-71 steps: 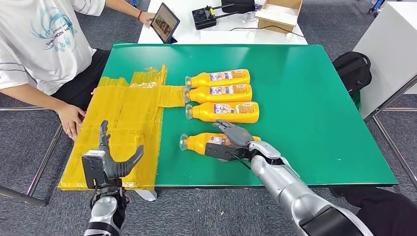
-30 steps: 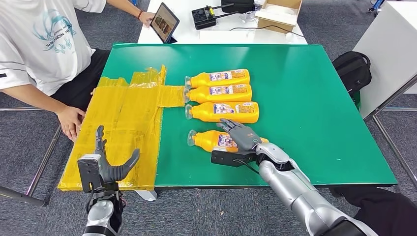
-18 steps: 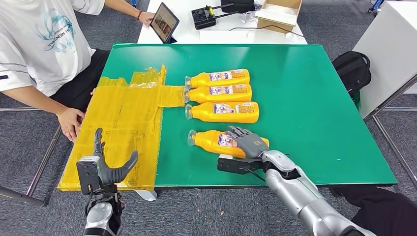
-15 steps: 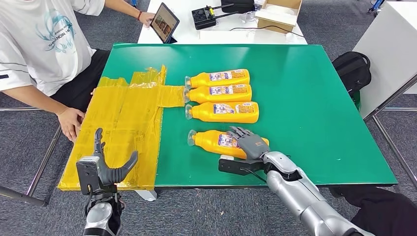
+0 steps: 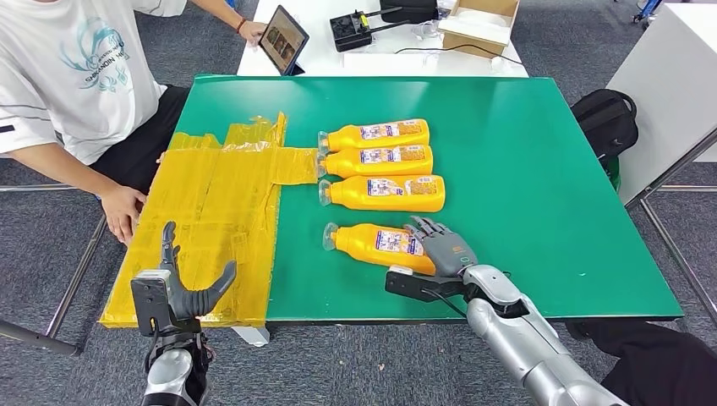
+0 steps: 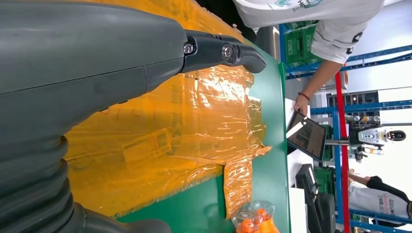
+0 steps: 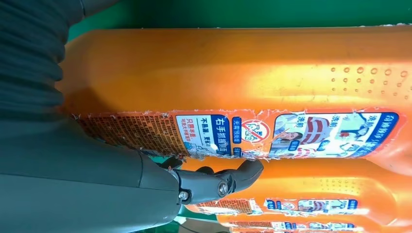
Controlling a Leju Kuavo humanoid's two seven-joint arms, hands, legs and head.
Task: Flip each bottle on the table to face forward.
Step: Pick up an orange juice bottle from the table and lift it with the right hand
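Note:
Four orange bottles lie on their sides on the green table [image 5: 541, 169], caps pointing left and labels up. Three form a tight row: the far one [image 5: 374, 134], the middle one [image 5: 376, 160] and the third [image 5: 380, 193]. The nearest bottle [image 5: 372, 244] lies apart, slightly slanted. My right hand [image 5: 444, 248] lies at its base end, fingers spread on top of it, gripping nothing. The right wrist view looks along this bottle [image 7: 243, 73] and its label [image 7: 291, 133]. My left hand [image 5: 182, 283] is open, upright over the table's near left corner.
A crinkled yellow plastic sheet [image 5: 211, 211] covers the table's left part. A person sits at the left with a hand [image 5: 123, 207] at the sheet's edge. Behind stands a white table with a tablet [image 5: 283, 38] and a cardboard box [image 5: 478, 21]. A black bag [image 5: 604, 118] lies right.
My right hand has slid back along the nearest bottle, from its label to its base end. That bottle shifted slightly to the right early on. My left hand sank a little.

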